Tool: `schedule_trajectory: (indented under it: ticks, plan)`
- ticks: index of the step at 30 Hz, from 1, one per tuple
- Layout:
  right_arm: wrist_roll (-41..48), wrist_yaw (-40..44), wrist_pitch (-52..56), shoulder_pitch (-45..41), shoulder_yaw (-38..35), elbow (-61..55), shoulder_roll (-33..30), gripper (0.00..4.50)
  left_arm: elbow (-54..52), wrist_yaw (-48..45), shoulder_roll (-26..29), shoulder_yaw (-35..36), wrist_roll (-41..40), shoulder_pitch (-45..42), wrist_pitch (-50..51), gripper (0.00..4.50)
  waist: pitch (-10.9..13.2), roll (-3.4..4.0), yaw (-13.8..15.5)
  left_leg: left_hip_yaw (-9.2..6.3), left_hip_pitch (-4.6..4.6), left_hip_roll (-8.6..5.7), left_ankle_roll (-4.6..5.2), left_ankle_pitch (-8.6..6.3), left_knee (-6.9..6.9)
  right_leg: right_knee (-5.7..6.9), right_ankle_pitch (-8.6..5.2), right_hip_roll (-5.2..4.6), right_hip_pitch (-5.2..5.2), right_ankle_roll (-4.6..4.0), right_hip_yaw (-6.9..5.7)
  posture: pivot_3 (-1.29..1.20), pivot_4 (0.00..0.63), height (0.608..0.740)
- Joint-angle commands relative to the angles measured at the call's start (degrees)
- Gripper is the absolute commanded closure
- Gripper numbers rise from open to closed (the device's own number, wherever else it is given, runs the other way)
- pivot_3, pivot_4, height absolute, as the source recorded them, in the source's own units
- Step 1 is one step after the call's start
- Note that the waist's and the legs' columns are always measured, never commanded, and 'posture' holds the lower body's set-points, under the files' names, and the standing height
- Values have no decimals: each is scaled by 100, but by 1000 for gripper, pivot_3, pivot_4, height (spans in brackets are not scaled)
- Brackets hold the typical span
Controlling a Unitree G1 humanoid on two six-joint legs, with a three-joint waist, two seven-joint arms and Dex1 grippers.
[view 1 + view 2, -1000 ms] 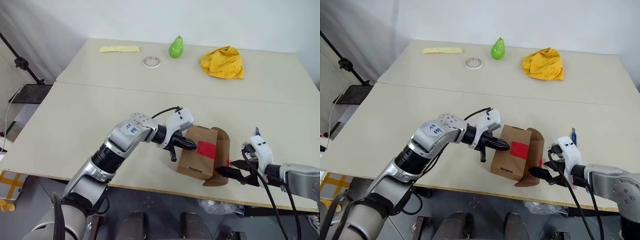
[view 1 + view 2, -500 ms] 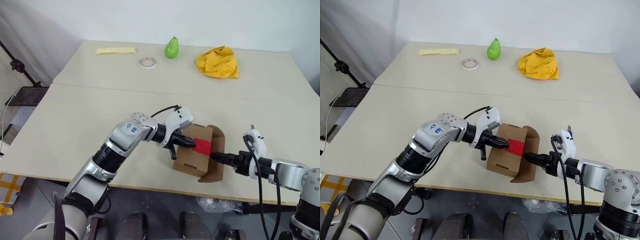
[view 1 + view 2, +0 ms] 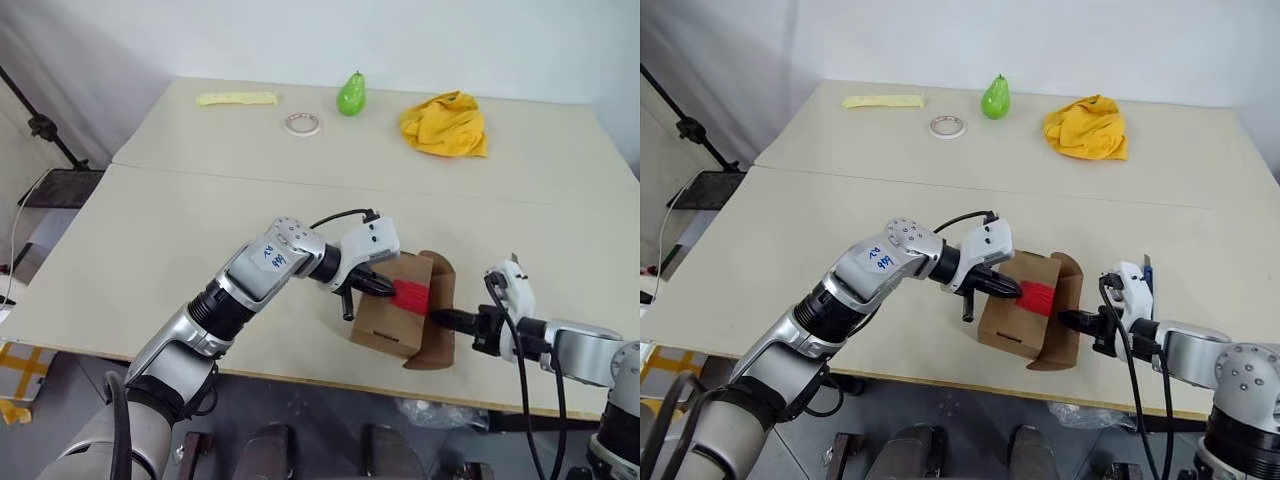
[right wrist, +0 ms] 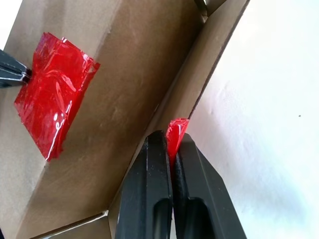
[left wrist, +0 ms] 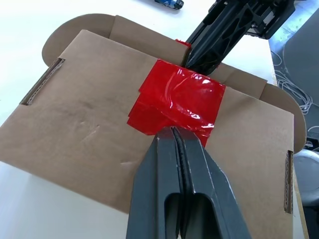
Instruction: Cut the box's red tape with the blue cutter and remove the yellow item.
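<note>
Two grippers closed: left gripper (image 5: 173,133) presses on the box at the red tape's edge; right gripper (image 4: 172,144) nips the flap's tape end. A pull could tear tape, skidding the box.

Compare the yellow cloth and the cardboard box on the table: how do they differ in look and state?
The yellow cloth is soft and crumpled at the far side; the box is stiff, brown, near the front edge. The cloth lies untouched; the box bears red tape and has both grippers at it. Both rest on the table.
</note>
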Motion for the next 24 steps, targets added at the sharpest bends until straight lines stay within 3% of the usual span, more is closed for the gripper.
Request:
schedule_trajectory:
  ticks: [1, 7, 13, 24]
  plan:
    - [529, -585, 29, -13, -472, -256, -247, 4476, 293, 72, 100, -155, 295, 149, 144, 4500, 0, 0, 22, 0, -2, 0, -1, 1, -2, -1, 0, 0, -1, 0, -1, 0, 150, 740]
    - [1971, -1790, -200, 5, -519, -285, -718, 4476, 332, 99, -3, -35, 251, 151, 82, 4500, 1, 1, 33, 2, -9, -4, -3, 3, -1, 0, 0, -4, -1, 0, -2, 0, 150, 740]
    - [4731, -3573, -2258, 825, 468, -543, -2603, 4476, 421, 162, -175, 82, 263, 159, -36, 4500, 4, 0, 28, 11, -18, -13, 6, 3, 5, -5, 0, -16, 1, 2, -15, 0, 150, 740]
    - [4878, -3279, -3742, 1412, 711, -1087, -4651, 4476, 321, 260, -460, 298, 195, 263, -49, 4500, 12, -13, 51, 11, -58, -10, 39, -15, 72, -9, 10, -8, 0, 20, -16, 0, 150, 740]
